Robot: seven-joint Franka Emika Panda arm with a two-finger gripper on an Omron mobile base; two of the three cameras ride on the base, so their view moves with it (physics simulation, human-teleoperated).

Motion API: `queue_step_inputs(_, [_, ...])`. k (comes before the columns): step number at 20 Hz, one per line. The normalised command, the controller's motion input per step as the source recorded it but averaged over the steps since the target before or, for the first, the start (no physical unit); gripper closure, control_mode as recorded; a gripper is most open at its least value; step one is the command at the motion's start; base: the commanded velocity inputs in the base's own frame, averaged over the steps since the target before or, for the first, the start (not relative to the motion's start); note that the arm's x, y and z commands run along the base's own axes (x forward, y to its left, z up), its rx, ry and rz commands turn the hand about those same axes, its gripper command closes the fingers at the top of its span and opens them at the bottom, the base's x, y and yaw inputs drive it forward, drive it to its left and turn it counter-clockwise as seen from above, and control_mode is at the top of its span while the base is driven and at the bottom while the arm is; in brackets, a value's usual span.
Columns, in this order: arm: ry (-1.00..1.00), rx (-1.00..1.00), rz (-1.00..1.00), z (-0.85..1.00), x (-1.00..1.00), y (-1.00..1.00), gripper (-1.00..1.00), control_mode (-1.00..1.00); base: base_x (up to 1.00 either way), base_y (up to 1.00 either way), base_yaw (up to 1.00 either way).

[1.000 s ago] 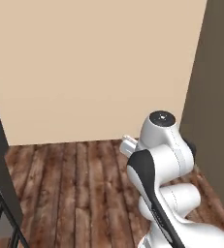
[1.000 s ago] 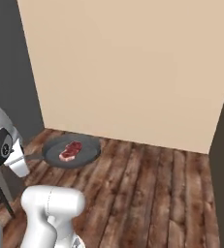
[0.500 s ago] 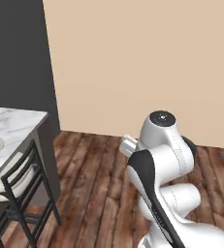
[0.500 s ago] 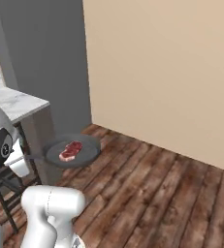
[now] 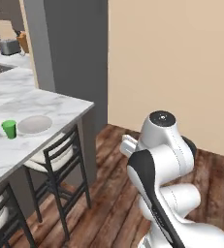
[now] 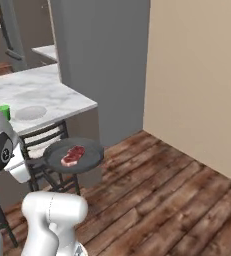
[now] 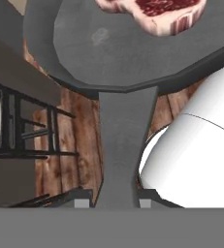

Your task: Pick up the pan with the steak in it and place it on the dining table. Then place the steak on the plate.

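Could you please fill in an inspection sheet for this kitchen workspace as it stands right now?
Surface: white-grey veined marble dining table, pan not yet on it.
Job's things: small red marbled steak lies in the round dark grey frying pan, held above the wooden floor; pale round plate on the table.
Clutter: small green cup beside the plate.
Grippers: gripper shut on the pan's handle.
Cables: nothing seen.
Surroundings: dark chairs, beige wall.
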Motion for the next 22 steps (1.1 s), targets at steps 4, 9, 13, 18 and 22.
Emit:
queue_step_inputs(4, [0.00,0.00,0.00,0.00,0.00,0.00,1.00,1.00,-0.03,0.00,0.50])
queue_step_inputs(9, [0.00,0.00,0.00,0.00,0.00,0.00,1.00,1.00,0.00,0.00,0.50])
queue_step_inputs(13, [0.00,0.00,0.00,0.00,0.00,0.00,1.00,1.00,0.00,0.00,0.50])
queue_step_inputs(18, [0.00,0.00,0.00,0.00,0.00,0.00,1.00,1.00,0.00,0.00,0.50])
queue_step_inputs(22, [0.00,0.00,0.00,0.00,0.00,0.00,1.00,1.00,0.00,0.00,0.50])
